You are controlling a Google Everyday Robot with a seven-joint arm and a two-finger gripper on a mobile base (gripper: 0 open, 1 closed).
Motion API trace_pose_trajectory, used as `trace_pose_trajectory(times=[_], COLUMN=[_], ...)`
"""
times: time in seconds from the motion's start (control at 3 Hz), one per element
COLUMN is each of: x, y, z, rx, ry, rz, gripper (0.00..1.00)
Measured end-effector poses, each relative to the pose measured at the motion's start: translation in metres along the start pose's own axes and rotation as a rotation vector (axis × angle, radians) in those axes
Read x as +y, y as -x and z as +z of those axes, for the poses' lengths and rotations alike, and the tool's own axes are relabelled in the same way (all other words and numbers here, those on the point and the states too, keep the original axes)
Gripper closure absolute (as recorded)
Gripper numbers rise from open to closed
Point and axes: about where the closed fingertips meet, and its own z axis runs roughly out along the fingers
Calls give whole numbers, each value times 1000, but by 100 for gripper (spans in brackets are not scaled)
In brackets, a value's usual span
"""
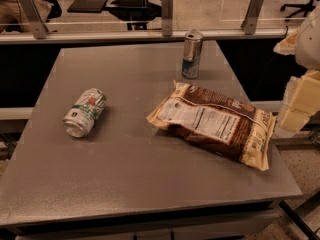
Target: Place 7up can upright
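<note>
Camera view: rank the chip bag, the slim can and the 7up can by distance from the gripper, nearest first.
The gripper is at the far right of the view.
1. Chip bag: right side, just beside it.
2. Slim silver-and-blue can: upright at the back.
3. 7up can: on its side, far left.

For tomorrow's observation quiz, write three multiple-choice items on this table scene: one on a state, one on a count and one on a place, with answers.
1. The 7up can is:
A. upright
B. on its side
C. inside the bag

2. Cans on the table:
A. one
B. two
C. three

3. The gripper is:
A. over the 7up can
B. at the right, beside the bag
C. at the table's left edge

Answers:
1 B: its side rests on the table.
2 B: the 7up can and the upright slim can.
3 B: it hangs by the bag's right end.
</note>
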Motion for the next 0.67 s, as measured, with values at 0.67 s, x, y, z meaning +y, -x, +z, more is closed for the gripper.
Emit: trace_pose_trajectory(times=[0.67], x=[-13], y=[34], z=[9], rx=[-27], ry=[-11], rz=[-154], gripper=[0])
